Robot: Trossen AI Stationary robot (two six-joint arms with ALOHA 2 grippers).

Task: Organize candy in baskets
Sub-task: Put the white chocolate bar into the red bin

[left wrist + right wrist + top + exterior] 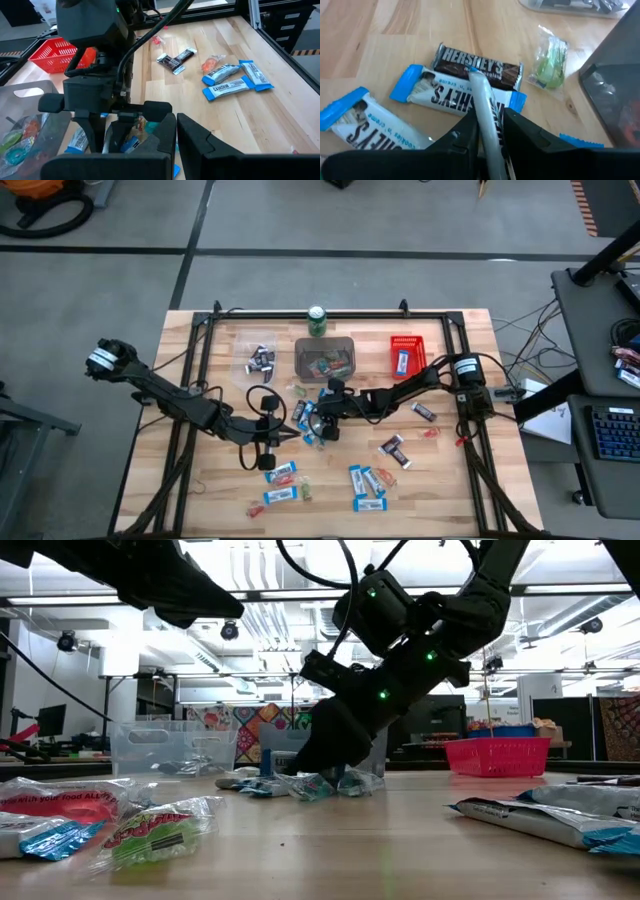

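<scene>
Three baskets sit in a row at the upper middle of the high view: a clear basket (260, 360) on the left, a grey basket (325, 358) in the centre and a red basket (406, 354) on the right, with a green can (317, 320) just above the grey one. Candy lies scattered over the worktop (450, 480), most of it in the lower middle and lower right of the high view. The right gripper (490, 145) is down at a cluster of bars in the centre, just below the grey basket, its jaws pinched on a blue-and-white bar (487, 120) standing on edge between them. Beneath it lie another blue-and-white bar (450, 92) and a dark brown bar (477, 65), touching each other, with a green candy (550, 65) near them. The left gripper (268, 448) hovers just left of that cluster with its jaws closed and holding nothing.
</scene>
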